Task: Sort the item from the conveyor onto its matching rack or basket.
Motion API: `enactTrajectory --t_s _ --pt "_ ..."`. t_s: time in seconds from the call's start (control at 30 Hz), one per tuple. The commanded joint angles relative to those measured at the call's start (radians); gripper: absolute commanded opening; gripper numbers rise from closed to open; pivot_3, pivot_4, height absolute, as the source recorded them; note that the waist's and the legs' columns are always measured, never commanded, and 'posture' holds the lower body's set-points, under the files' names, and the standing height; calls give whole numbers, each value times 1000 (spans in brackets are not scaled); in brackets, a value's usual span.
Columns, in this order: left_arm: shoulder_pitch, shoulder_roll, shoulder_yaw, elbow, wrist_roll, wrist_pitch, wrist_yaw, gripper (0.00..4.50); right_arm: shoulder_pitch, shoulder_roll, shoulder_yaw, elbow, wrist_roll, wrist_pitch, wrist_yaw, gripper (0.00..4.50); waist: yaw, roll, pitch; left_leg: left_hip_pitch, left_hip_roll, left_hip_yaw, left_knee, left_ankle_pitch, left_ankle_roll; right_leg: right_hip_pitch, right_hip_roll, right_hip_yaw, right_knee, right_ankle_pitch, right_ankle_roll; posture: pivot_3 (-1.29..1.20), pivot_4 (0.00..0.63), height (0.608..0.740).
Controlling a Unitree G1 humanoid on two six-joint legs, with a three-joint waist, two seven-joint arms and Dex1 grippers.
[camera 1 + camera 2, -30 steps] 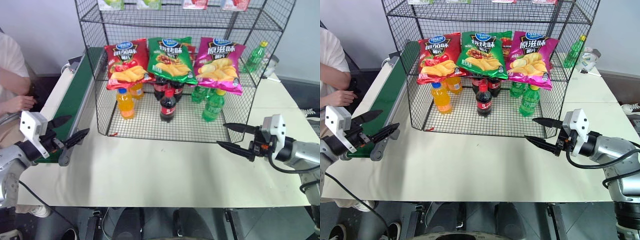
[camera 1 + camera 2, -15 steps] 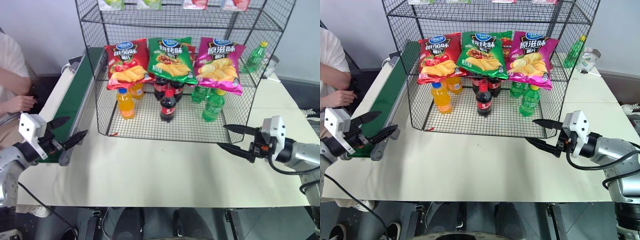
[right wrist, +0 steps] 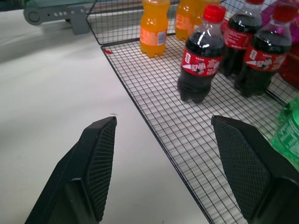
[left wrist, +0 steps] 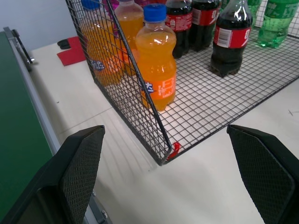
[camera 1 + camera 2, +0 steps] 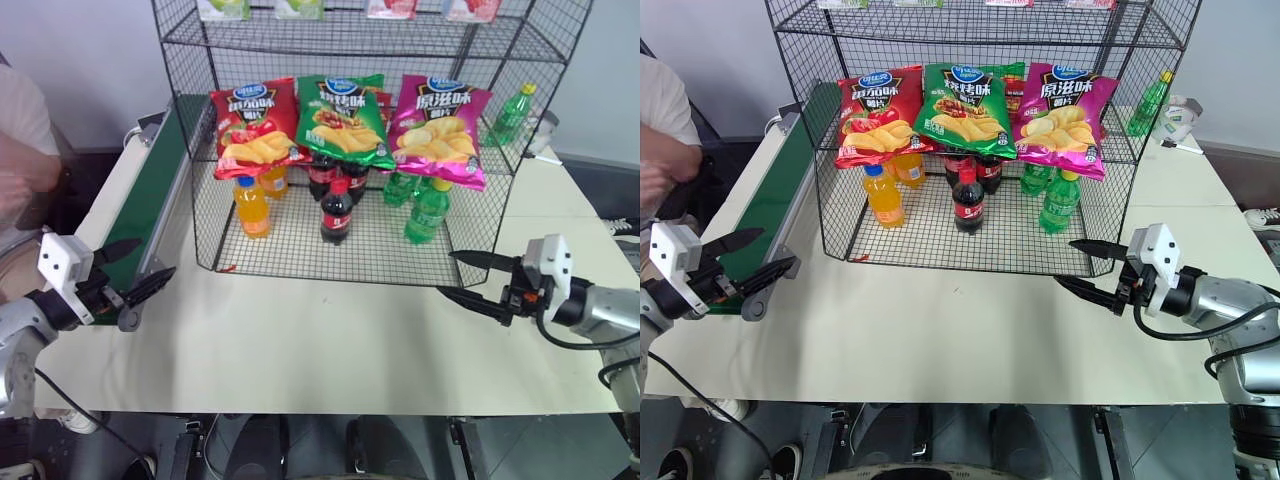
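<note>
At the far left a person's arm point(image 5: 662, 160) shows beside the conveyor point(image 5: 150, 205), whose dark green belt runs along the left edge of the pale table point(image 5: 320, 345). The left pincer point(image 5: 132, 268) hovers at the near end of the conveyor with its two black fingers spread wide and nothing between them. To its right stands the black wire rack point(image 5: 360, 150) on the table. On the rack's middle tier three crisp bags lean side by side: a red crisp bag point(image 5: 252, 125), then the green crisp bag point(image 5: 343, 120) in the middle, touching both neighbours, then a magenta crisp bag point(image 5: 440, 128). Beneath them on the bottom tier stand orange bottles point(image 4: 156, 58), dark cola bottles point(image 3: 200, 58) and green bottles point(image 5: 430, 210). Another green bottle point(image 5: 511, 113) stands outside the rack at its far right. The right pincer point(image 5: 470, 280) hangs well above the table near the rack's front right corner, its fingers well apart and holding nothing.
</note>
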Motion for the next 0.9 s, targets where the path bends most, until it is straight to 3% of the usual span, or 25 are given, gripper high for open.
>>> enactTrajectory --t_s 0.03,0.9 --pt "-5 9 12 -26 -8 -17 -9 4500 4 5 -14 1 2 -30 8 3364 0 0 0 0 0 0 0 0 0 0 0 0 0 0 0 0 150 739" --pt "9 7 13 -26 -6 -45 -41 4500 0 -1 -1 8 -6 -49 8 3364 0 0 0 0 0 0 1 0 0 0 0 0 1 0 0 0 150 739"
